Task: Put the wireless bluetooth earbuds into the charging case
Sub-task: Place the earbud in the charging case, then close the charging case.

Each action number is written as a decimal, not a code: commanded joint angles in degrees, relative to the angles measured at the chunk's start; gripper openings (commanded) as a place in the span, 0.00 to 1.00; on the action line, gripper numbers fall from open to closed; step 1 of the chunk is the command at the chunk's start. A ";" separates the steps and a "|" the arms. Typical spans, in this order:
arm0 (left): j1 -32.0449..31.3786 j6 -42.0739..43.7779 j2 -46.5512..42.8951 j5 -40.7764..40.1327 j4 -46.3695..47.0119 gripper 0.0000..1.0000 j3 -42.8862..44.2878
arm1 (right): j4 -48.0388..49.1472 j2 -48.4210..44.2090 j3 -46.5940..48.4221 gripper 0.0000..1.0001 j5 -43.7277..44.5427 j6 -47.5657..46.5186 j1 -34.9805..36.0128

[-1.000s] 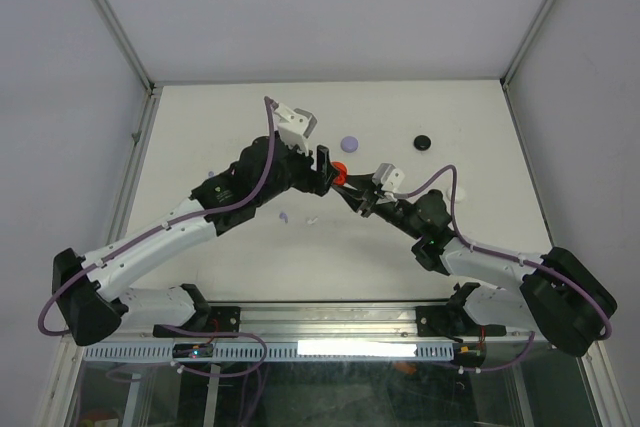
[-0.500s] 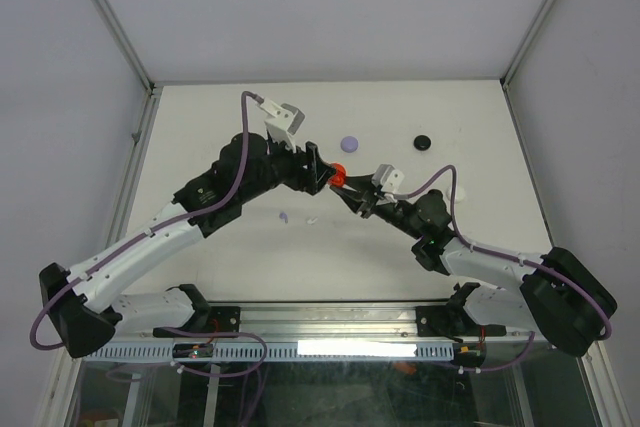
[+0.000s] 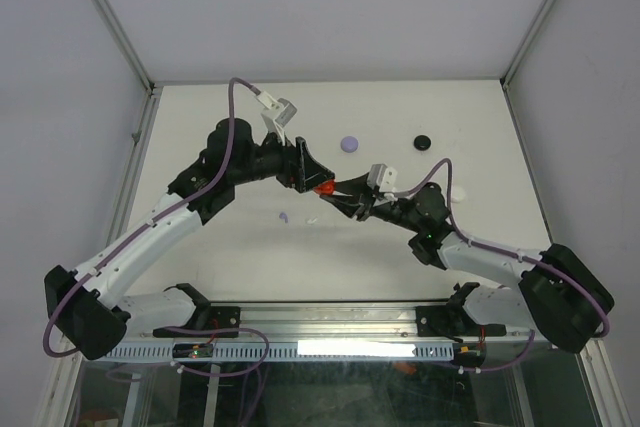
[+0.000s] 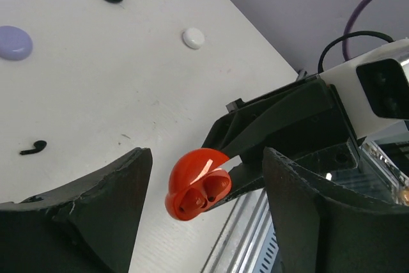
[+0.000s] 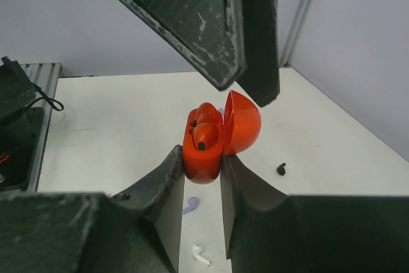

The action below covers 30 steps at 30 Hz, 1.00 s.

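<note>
The open red case (image 5: 204, 151) is clamped in the right claw (image 5: 203, 163) above the worktop (image 5: 115, 139), with a red bud (image 5: 206, 137) apparently seated inside. The left claw (image 4: 206, 161), jaws apart and empty, should be kept off the lid (image 5: 244, 123) and the case held level. Loose buds (image 5: 190, 206) are seen on the worktop beyond.

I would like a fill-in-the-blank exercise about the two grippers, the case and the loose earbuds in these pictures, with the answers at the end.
1. The right gripper is shut on a ____ charging case.
2. The lid of this case is ____.
3. The left gripper holds ____.
4. On the table lie a black earbud, a lilac earbud and a ____ one.
Missing words: red; open; nothing; white.
</note>
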 commanded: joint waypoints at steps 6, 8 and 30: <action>1.68 -3.51 2.39 12.13 5.06 0.71 -0.31 | 7.19 0.91 2.36 0.00 -5.41 6.27 -2.35; 1.71 -3.96 2.84 14.40 5.79 0.70 -0.45 | 7.68 1.00 2.29 0.00 -5.81 7.15 -2.94; 2.03 -2.42 -1.63 21.40 14.48 0.63 -4.37 | 7.25 4.59 2.36 0.00 -14.51 14.55 -5.52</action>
